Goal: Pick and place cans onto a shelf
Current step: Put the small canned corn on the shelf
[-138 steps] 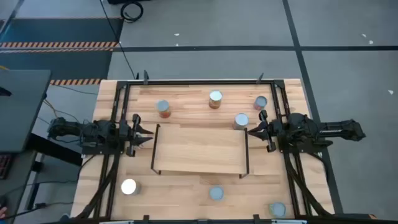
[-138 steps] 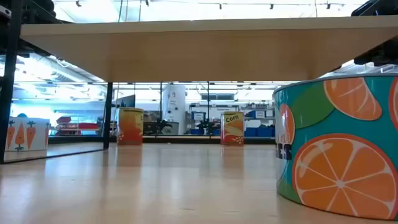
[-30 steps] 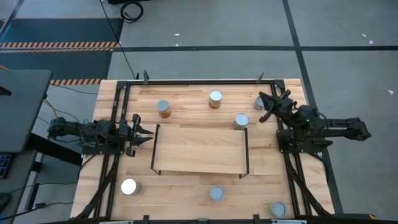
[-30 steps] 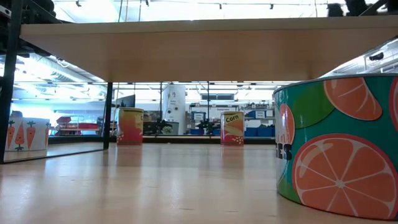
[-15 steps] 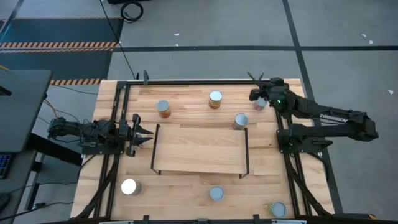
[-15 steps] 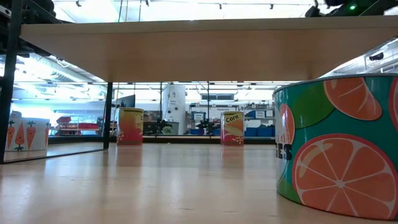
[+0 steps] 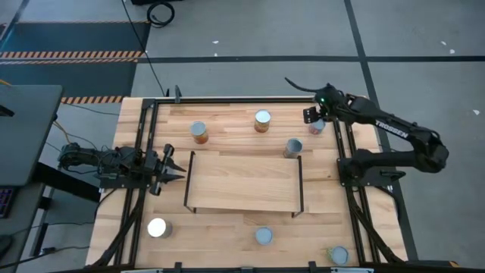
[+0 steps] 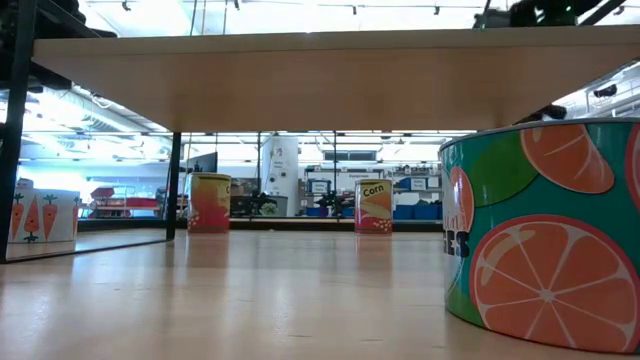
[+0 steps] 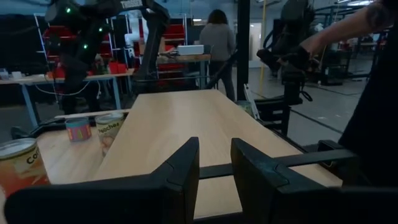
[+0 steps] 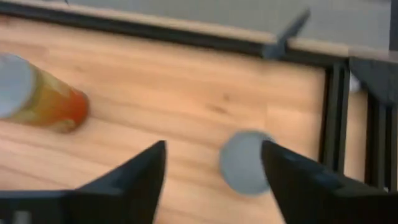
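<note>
Several small cans with silvery lids stand upright on the tabletop around the shelf (image 7: 244, 183), a low light-wood board on black end frames. One grey-lidded can (image 7: 317, 127) stands at the far right, and my right gripper (image 7: 311, 116) hangs open above it. In the right wrist view that can's lid (image 10: 244, 169) shows below and between the spread fingers of my right gripper (image 10: 213, 149), untouched. An orange can (image 10: 34, 93) stands farther left. My left gripper (image 7: 168, 168) waits open at the shelf's left end, empty.
Other cans stand at the far side (image 7: 198, 130), (image 7: 262, 120), by the shelf's far right corner (image 7: 294, 147), and near the front (image 7: 157, 227), (image 7: 263, 236), (image 7: 338, 255). Black rails (image 7: 144, 136) run along the table edges. A person (image 9: 217, 43) stands in the room beyond.
My right gripper has swung from beside the shelf's right end toward the table's far edge, reaching out over the can at the far right. The cans and shelf have stayed in place.
</note>
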You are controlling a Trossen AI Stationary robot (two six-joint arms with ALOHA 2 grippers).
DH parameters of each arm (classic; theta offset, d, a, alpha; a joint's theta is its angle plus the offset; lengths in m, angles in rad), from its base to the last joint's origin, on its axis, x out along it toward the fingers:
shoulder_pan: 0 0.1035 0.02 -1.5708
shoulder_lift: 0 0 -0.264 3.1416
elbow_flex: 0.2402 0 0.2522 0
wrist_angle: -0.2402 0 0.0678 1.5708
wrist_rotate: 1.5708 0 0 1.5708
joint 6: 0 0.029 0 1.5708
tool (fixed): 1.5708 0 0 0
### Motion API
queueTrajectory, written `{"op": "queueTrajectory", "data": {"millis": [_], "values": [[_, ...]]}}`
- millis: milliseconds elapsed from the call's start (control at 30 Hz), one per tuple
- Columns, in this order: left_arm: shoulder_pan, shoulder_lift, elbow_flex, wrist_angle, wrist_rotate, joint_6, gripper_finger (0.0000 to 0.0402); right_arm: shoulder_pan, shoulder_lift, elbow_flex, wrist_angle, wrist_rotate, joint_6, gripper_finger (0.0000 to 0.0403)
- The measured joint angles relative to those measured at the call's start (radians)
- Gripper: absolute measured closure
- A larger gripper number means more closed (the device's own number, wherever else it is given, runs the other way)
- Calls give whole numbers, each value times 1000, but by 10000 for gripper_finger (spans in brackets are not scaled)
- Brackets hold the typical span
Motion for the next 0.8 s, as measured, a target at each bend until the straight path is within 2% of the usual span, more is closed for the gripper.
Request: {"op": "queueTrajectory", "data": {"millis": [100,200,467,800], "values": [[0,0,0,0,0,0,303,-25,27,-7,-20,-18,26,50],[0,0,0,0,0,0,303,-46,60,-22,-17,-18,44,12],[0,0,0,0,1,0,303,-101,206,-39,40,70,69,7],[0,0,0,0,1,0,303,-135,366,-40,96,18,96,3]]}}
